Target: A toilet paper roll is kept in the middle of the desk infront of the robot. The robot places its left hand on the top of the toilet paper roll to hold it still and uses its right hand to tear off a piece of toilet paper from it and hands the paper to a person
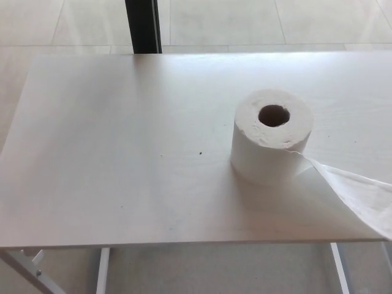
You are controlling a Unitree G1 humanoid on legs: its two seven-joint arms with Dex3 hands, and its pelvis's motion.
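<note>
A toilet paper roll [272,136] stands upright on its flat end on the white table [122,153], right of the table's middle and about midway between the far edge and the near edge. Its cardboard core [274,115] opens straight up, a dark round hole in the top face. The top face looks a little rough and uneven around the hole.

A loose tail of paper [355,196] comes off the roll's right side near the top. It slopes down toward the table's near right corner, widening as it goes, and runs out of the picture at the right edge. Whether its end lies on the table or hangs past the edge I cannot tell.

A small dark speck [201,152] sits on the tabletop just left of the roll, apart from it.

Neither robot hand shows anywhere over the table, left or right, so I cannot say whether the fingers are apart or together. Nothing touches the roll.

Beyond the far edge stands a dark vertical post [142,26] against a pale tiled floor [245,21]. Below the near edge, white table legs [101,272] show.
</note>
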